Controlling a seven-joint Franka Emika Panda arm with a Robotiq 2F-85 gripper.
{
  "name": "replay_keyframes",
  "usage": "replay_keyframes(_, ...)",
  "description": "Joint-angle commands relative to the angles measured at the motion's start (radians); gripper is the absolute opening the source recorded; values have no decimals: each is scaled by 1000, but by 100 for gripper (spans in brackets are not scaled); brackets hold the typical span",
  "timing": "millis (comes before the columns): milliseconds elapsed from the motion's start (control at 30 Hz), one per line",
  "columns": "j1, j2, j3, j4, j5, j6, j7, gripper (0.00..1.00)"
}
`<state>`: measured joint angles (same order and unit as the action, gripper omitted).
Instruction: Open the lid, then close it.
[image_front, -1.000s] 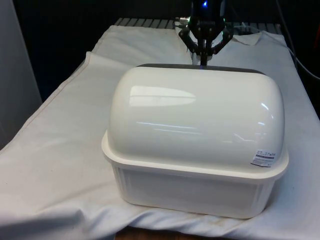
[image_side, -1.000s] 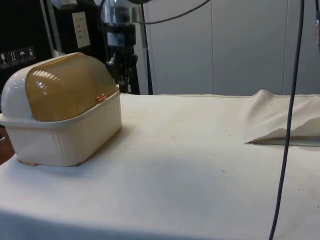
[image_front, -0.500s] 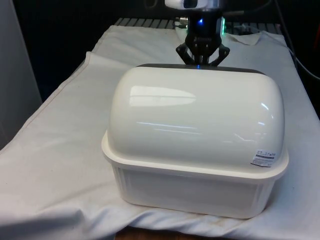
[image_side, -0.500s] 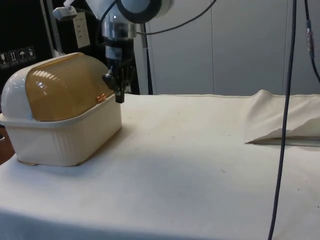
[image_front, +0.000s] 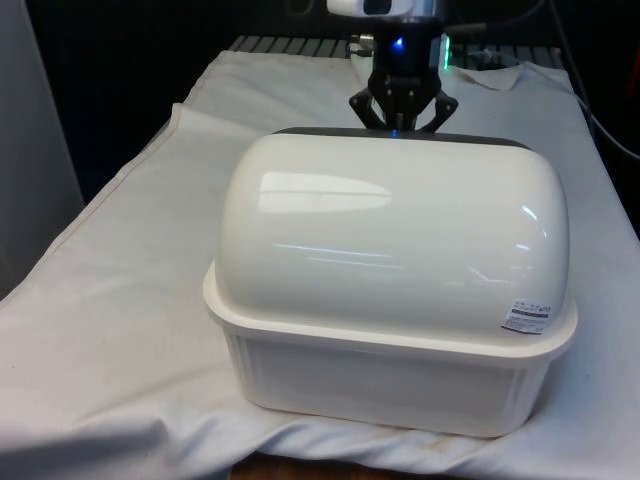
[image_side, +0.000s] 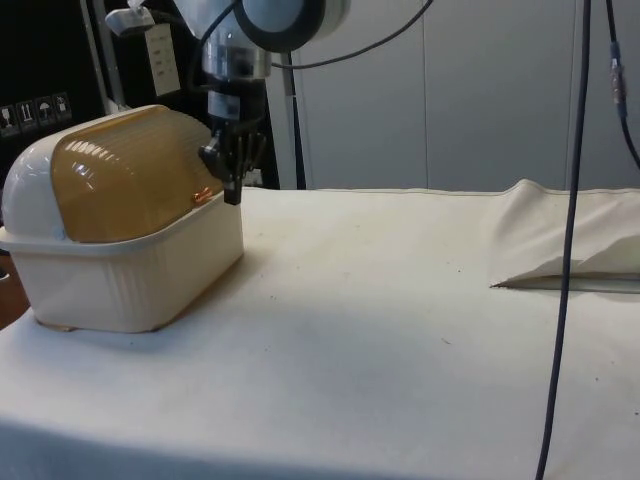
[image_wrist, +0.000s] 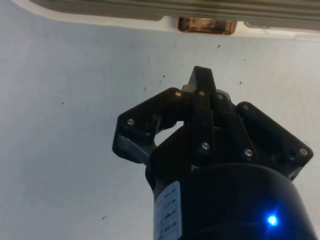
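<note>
Front view first: the cream bread box (image_front: 390, 330) sits at the near end of the table (image_front: 110, 300), its white rounded back turned this way and a small label (image_front: 527, 316) stuck low at the front view's right. Over to the side view, and the box's amber roll-top lid (image_side: 135, 175) is down, shut, with a small copper handle (image_side: 202, 195) at its lower edge. Right beside that handle hangs the black gripper (image_side: 232, 195), fingers pressed together, pointing down, pinching nothing, hovering above the white cloth (image_side: 400, 330).
</note>
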<state>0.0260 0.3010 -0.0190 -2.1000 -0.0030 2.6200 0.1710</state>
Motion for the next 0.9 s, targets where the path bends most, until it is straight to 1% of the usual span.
replay_keyframes(0,3,1,-4,-4,-4,18,12,0)
replay_keyframes(133,3,7,-4,-1,-4,32,17,0)
replay_keyframes(167,0,3,0,0,0,15,6,0)
replay_keyframes(200,3,9,-4,0,-3,36,18,0)
replay_keyframes(233,2,12,-5,0,-3,46,20,0)
replay_keyframes(400,3,31,-7,8,-3,73,31,0)
replay_keyframes(433,0,27,-3,5,0,65,22,0)
replay_keyframes(467,3,33,-7,9,-3,78,33,0)
replay_keyframes(600,2,37,-8,10,0,95,39,0)
replay_keyframes(700,0,37,-7,9,3,103,43,0)
replay_keyframes(733,0,37,-6,10,0,92,39,0)
replay_keyframes(767,-2,37,-5,8,7,106,45,0)
replay_keyframes(867,-4,35,0,5,15,110,47,0)
